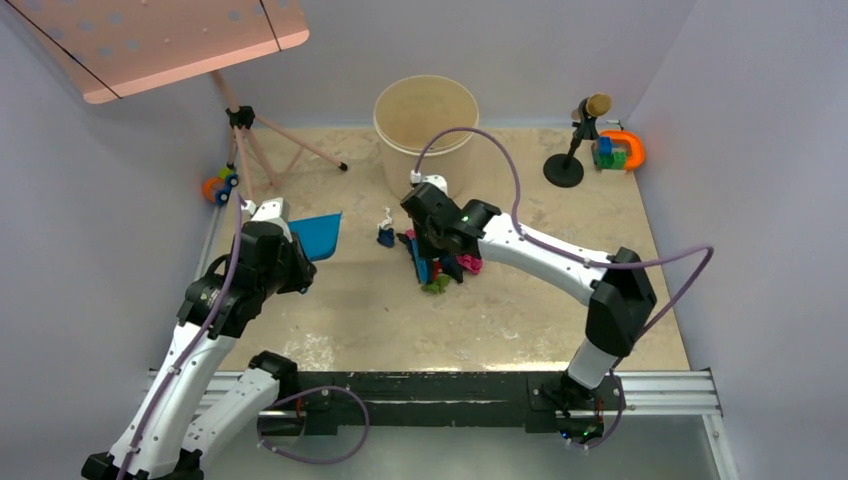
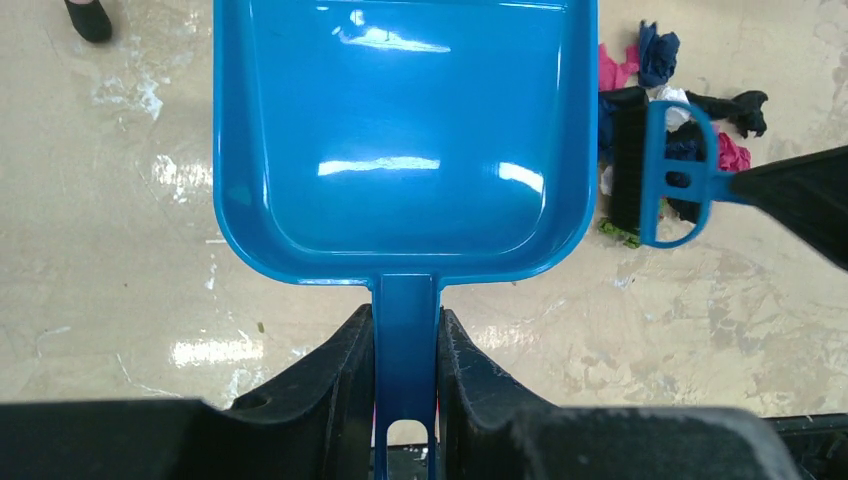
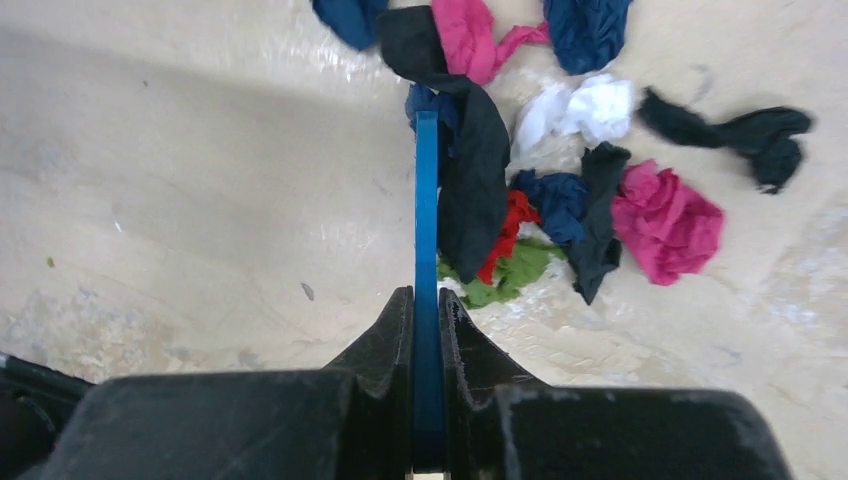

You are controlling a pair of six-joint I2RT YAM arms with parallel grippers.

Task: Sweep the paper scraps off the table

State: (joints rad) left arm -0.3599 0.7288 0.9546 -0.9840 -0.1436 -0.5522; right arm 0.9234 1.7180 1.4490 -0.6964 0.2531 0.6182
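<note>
Right claw [image 3: 427,300]: jaws almost closed, clamped on the flat handle of the blue brush [image 3: 427,190], which is seen edge-on. Left claw [image 2: 405,322]: jaws closed onto the handle of the blue dustpan [image 2: 400,130]. Nothing lies in the pan.

Paper scraps [image 1: 447,272]: one loose pile at the centre of the top view on the counter [image 1: 530,310], right under the right claw. One stray bit lies just to the pile's upper left. The right arm is the nearer one; the left claw sits well apart, left of centre.

Key relation: in the right wrist view the brush runs straight up the frame from the claw. Nearly all the scraps lie to its right, several touching it, and one black scrap lies beyond and beside the head. In the left wrist view the pile sits at the upper right, beside the pan's right wall and not before its mouth. The mouth points to the top of that frame, and the pan's long axis runs up-down.

Pile spread: roughly upper left to lower right in the top view.

Judgement: most scraps lie on the brush's side away from the pan. The brush probably has to get behind the pile, and the pan's mouth has to turn toward it, before a stroke carries anything in.
</note>
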